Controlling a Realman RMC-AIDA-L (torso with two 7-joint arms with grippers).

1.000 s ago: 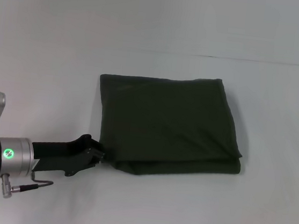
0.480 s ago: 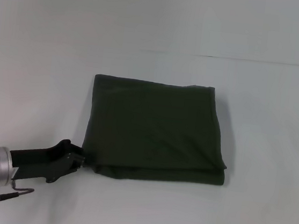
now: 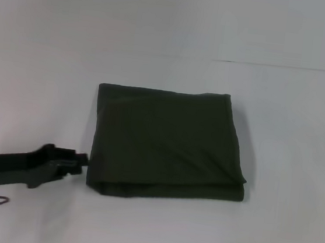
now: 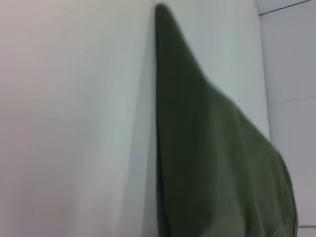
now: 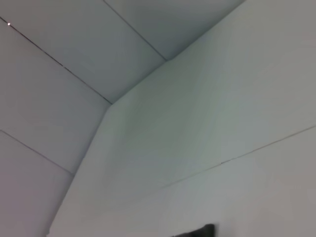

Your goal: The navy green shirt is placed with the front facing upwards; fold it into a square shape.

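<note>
The navy green shirt (image 3: 169, 143) lies folded into a near-square packet at the centre of the white tabletop (image 3: 268, 227), plain side up, with layered edges visible along its near side. The left gripper (image 3: 78, 162) sits low on the tabletop just beside the packet's near left corner, tips at the cloth edge; whether the fingers are spread or closed cannot be told. The left wrist view shows the shirt (image 4: 212, 158) edge-on. The right gripper is out of view.
</note>
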